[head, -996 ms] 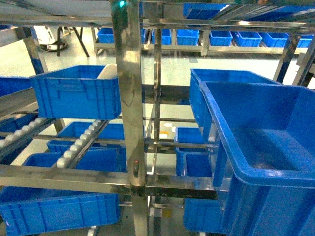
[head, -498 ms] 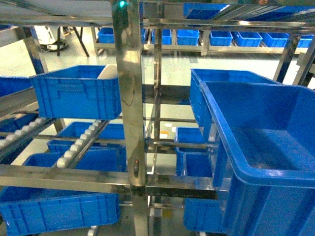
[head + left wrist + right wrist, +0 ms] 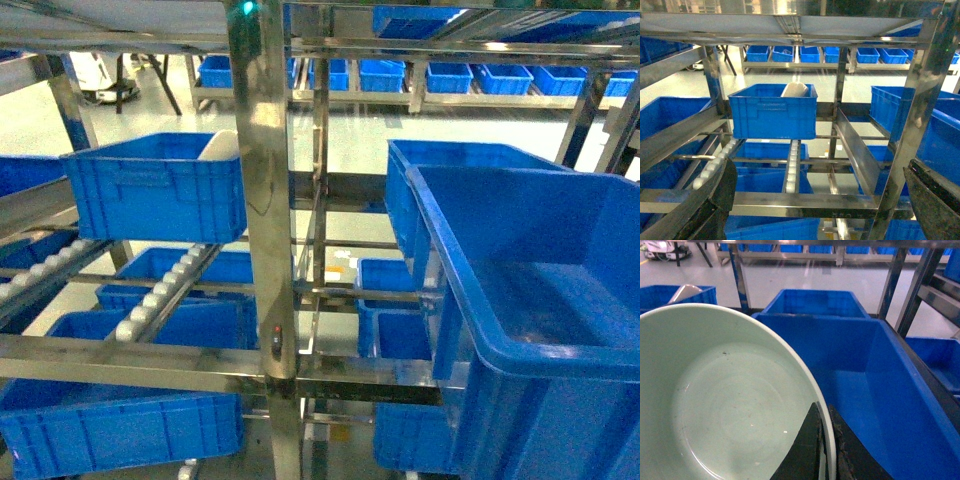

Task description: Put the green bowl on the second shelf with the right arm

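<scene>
Several levels of a shiny stainless-steel rack fill every view, most of them carrying blue crates. The second shelf holds the largest of these, a deep blue crate with a thick rim, standing open and with nothing visible inside it; the right wrist view looks down into it from just behind its near wall. Farther left sits a smaller ribbed crate with a whitish curved object leaning inside.

The green bowl is not visible from the head camera. It shows only in the right wrist view, where it fills the lower left, held up in front of and slightly to the left of the deep crate rather than over its opening. The right gripper is clamped on the bowl's rim, one dark finger inside the bowl and the other outside it.

The bowl looks stiff, smooth and probably light. A pinch across the thin rim is the natural hold, though I judge that glossy surface could slip or pivot if the wrist tilts sharply, so a level carry seems wise. It may also chip if dropped onto hard plastic.

The left gripper hangs with its dark fingers spread wide at the frame's lower corners, holding nothing.
</scene>
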`<state>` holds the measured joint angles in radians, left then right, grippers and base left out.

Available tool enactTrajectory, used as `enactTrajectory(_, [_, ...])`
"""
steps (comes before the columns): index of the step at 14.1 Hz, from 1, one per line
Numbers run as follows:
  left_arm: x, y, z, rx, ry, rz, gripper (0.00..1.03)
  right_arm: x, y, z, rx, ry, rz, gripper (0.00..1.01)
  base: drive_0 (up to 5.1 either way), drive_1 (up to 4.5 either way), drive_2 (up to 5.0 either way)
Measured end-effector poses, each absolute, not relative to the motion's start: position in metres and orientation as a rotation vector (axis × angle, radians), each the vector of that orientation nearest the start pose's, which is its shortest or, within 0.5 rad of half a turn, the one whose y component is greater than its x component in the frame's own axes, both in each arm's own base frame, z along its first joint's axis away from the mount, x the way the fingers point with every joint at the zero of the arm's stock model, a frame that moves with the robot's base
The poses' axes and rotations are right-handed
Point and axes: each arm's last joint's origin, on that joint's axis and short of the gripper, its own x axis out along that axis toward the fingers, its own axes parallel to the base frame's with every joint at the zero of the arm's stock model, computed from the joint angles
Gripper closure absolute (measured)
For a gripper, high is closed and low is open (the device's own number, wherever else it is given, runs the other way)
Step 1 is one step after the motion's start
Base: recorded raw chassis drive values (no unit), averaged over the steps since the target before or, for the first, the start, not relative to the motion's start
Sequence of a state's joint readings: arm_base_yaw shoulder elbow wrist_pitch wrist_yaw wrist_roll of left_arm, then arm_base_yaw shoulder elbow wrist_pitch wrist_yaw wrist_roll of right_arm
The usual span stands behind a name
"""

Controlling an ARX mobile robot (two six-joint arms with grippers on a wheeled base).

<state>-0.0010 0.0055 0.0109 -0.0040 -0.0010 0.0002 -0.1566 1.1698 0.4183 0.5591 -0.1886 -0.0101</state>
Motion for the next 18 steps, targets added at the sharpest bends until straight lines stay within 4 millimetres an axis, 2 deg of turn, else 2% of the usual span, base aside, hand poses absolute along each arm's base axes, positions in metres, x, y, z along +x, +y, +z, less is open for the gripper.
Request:
enactTrajectory(1, [0.097,0.000,0.166,0.000,-0.001,0.000,0.05,0.240,-0.032,0.187,0.012,0.232,0.047,0.99,0.0,0.00,0.0])
enactTrajectory(4, [0.097,0.000,0.166,0.000,-0.001,0.000,0.05,0.262,-0.035,0.161,-0.001,0.309,0.070,0.99,0.0,0.00,0.0])
enactTrajectory(8, [0.097,0.000,0.166,0.000,-0.001,0.000,0.05,0.308,-0.049,0.141,-0.013,0.378,0.083,0.99,0.0,0.00,0.0])
enactTrajectory(11, [0.097,0.000,0.166,0.000,-0.001,0.000,0.05,0.317,-0.052,0.137,-0.015,0.391,0.084,0.99,0.0,0.00,0.0])
enactTrajectory(14, [0.097,0.000,0.166,0.000,-0.001,0.000,0.05,0.336,-0.060,0.130,-0.023,0.413,0.085,0.99,0.0,0.00,0.0])
enactTrajectory(15, [0.097,0.000,0.166,0.000,-0.001,0.000,0.05,0.356,-0.066,0.126,-0.025,0.443,0.096,0.99,0.0,0.00,0.0])
enactTrajectory(16, [0.097,0.000,0.166,0.000,-0.001,0.000,0.05,0.405,-0.074,0.102,-0.034,0.629,0.191,0.99,0.0,0.00,0.0])
enactTrajectory(17, [0.097,0.000,0.166,0.000,-0.001,0.000,0.05,0.425,-0.081,0.082,-0.076,0.745,0.284,0.99,0.0,0.00,0.0])
enactTrajectory(18, [0.097,0.000,0.166,0.000,-0.001,0.000,0.05,0.432,-0.087,0.074,-0.098,0.780,0.322,0.99,0.0,0.00,0.0])
